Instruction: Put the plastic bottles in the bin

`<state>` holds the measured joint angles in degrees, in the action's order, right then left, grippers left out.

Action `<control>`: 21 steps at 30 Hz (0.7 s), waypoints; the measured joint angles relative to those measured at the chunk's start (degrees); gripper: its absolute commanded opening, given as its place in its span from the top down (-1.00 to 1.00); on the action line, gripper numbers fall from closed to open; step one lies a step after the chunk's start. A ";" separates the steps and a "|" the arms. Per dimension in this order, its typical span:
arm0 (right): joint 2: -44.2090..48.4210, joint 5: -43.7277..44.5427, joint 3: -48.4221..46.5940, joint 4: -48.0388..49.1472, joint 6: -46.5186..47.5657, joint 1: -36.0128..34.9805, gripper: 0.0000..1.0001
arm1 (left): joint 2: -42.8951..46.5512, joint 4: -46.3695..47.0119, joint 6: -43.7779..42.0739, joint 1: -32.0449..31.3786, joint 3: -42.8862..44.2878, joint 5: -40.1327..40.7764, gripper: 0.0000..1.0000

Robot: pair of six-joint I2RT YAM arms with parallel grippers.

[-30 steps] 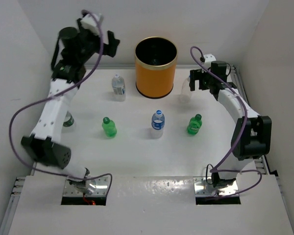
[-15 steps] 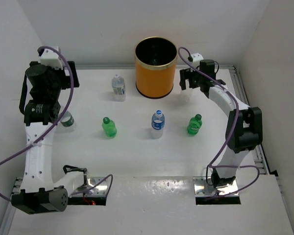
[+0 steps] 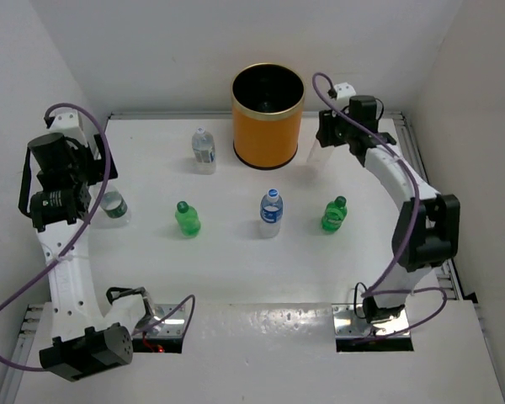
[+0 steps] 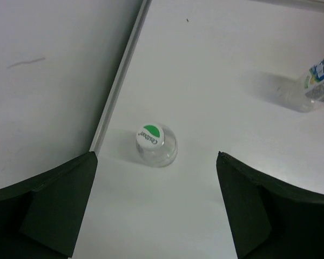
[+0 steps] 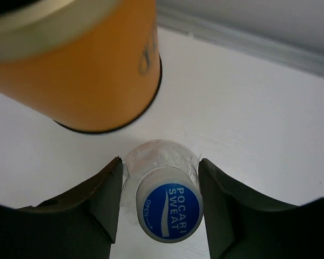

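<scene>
Right hand (image 5: pixel 161 167) pinching a blue-capped clear bottle (image 5: pixel 169 209) beside the orange bin (image 5: pixel 86 75).
Left hand (image 4: pixel 155 155) hangs spread wide above a white-capped bottle (image 4: pixel 151 137) by the surface (image 4: pixel 232 54) edge.

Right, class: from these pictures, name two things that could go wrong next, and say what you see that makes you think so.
1. The right gripper looks closed on the Pocari bottle, which is in the air right beside the bin. A further lift could knock the bottle against the bin's wall or rim.
2. The left gripper hangs open over a clear bottle close to the side wall. Coming down, one jaw might catch that wall.
</scene>
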<state>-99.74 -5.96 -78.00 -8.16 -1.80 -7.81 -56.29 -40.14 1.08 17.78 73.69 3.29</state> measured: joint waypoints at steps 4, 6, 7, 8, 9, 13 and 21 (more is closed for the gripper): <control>7.04 -0.24 -7.10 -3.15 -1.20 -1.07 1.00 | 0.00 -3.74 -0.26 2.34 0.00 -4.42 -0.98; 9.99 -0.26 -11.63 -2.67 -1.86 -2.08 1.00 | 0.00 -5.20 -0.39 3.10 0.00 -5.73 -0.98; 11.39 -0.26 -13.22 -2.14 -2.12 -2.64 1.00 | 0.04 -5.70 -0.39 3.39 -0.02 -6.19 -0.98; 12.94 -0.26 -14.60 -1.33 -2.38 -3.50 1.00 | 0.13 -6.08 -0.39 3.74 -0.17 -6.71 -0.98; 14.29 -0.26 -15.80 -0.68 -2.56 -4.24 1.00 | 0.26 -6.36 -0.44 3.98 -0.48 -7.21 -0.98; 15.21 -0.26 -20.17 2.27 -2.69 -7.69 1.00 | 0.85 -7.98 -0.66 4.87 -2.14 -9.46 -0.98; 1.05 -0.09 -29.92 5.11 -2.27 -11.89 1.00 | 1.75 -11.50 -0.66 5.84 -3.98 -11.89 -0.98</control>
<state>-98.70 -6.04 -107.92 -3.05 -4.08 -19.70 -54.54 -51.64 0.43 23.62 69.71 -8.60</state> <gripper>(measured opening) 0.533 0.989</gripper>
